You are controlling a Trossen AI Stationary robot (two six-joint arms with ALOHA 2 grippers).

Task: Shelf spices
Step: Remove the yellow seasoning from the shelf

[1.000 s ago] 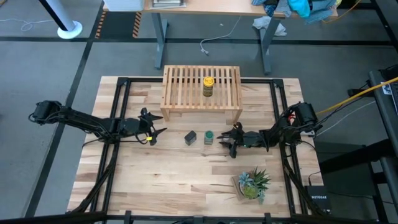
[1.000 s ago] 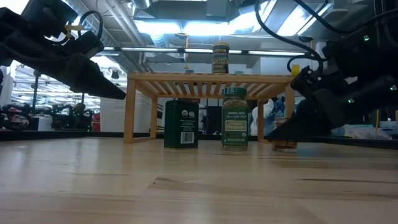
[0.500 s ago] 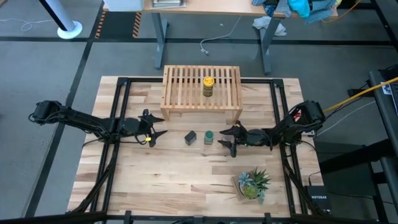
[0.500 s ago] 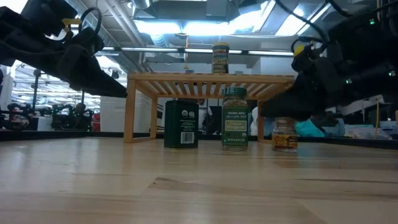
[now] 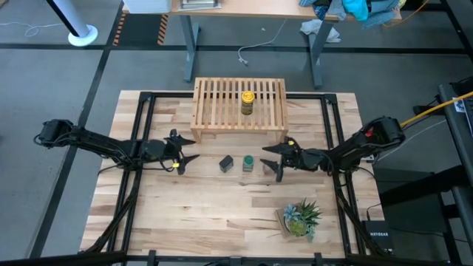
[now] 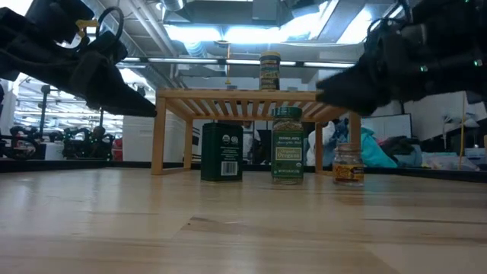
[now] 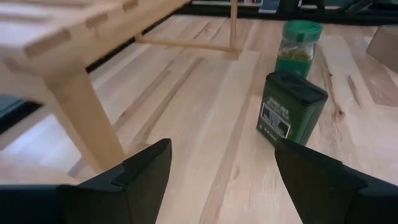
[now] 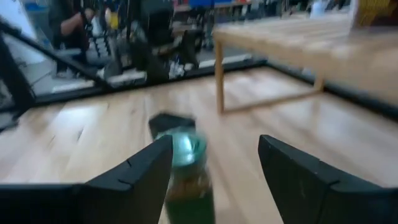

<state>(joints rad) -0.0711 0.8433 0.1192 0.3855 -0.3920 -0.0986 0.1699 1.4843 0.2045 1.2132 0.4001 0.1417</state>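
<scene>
The low wooden shelf point(image 5: 240, 111) stands at the table's far side, and the yellow-lidded jar point(image 5: 247, 102) stands upright on its slats. In front of the shelf, standing on the table, are the black tin point(image 5: 226, 163), the green-lidded jar point(image 5: 248, 162) and the tiny clear jar point(image 6: 348, 165). My right gripper point(image 5: 274, 161) is open and hangs in the air above the tiny jar, at about shelf-top height point(image 6: 342, 84). My left gripper point(image 5: 192, 148) is open and raised left of the tin, beside the shelf's left leg point(image 7: 87, 118).
A small potted green plant point(image 5: 299, 218) stands near the table's near right corner. Bare tabletop point(image 5: 185, 207) lies in front of the containers. Black frame rails point(image 5: 140, 133) run along both sides of the table. The room's desks and gear show beyond the shelf.
My right gripper has risen from table height beside the tiny jar to about the level of the shelf's top, its arm swinging outward to the right. The tiny jar stays standing on the table and now shows fully.
</scene>
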